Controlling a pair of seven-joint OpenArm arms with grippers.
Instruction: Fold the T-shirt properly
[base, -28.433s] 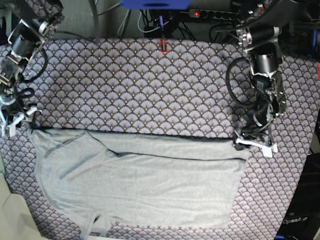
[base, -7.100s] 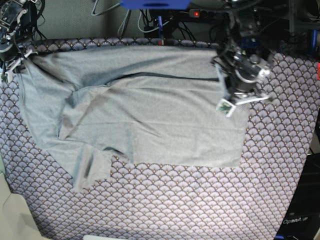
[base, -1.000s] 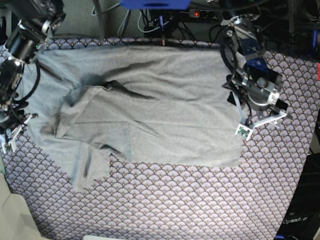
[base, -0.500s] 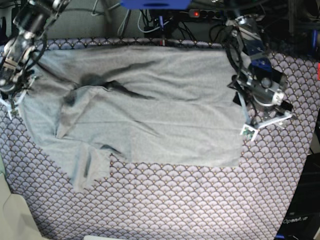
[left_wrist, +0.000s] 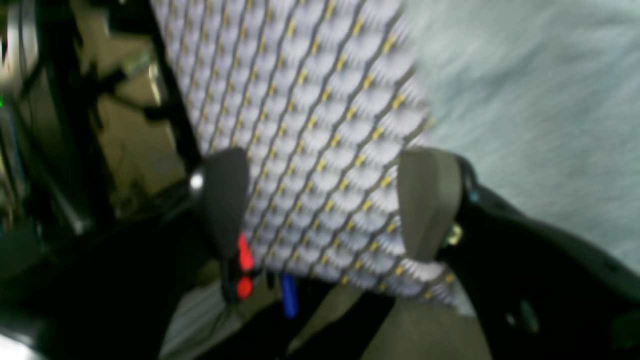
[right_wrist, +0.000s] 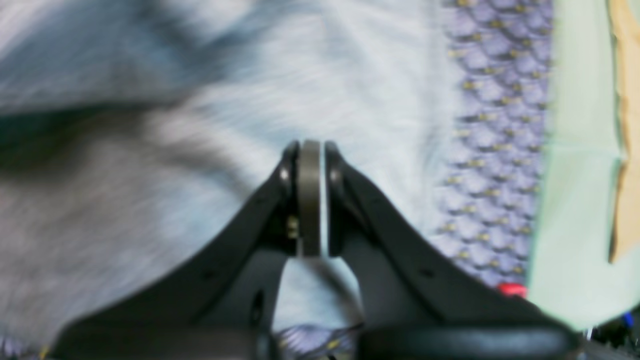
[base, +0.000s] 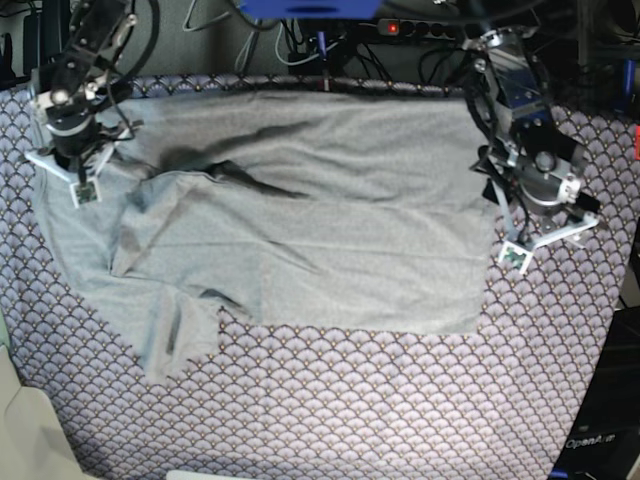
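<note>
The grey T-shirt (base: 300, 210) lies spread and rumpled across the far half of the purple scallop-patterned table cloth (base: 350, 400), with a sleeve hanging toward the front left. My right gripper (base: 78, 175) hovers over the shirt's far-left part; in the right wrist view the right gripper (right_wrist: 310, 200) is shut, pads pressed together above the T-shirt (right_wrist: 150, 200), with no fabric seen between them. My left gripper (base: 548, 240) stands just off the shirt's right edge. In the left wrist view the left gripper (left_wrist: 327, 205) is open over bare cloth, the T-shirt (left_wrist: 525, 100) beside it.
A power strip with a red light (base: 392, 27) and cables run behind the table's far edge. A pale green surface (right_wrist: 575, 200) borders the cloth near the right gripper. A dark stand (base: 595, 440) sits off the front right corner.
My right gripper has travelled from the shirt's left edge toward the far side and inward over the shirt, and it has shut. The left gripper drifted slightly right, still open.
</note>
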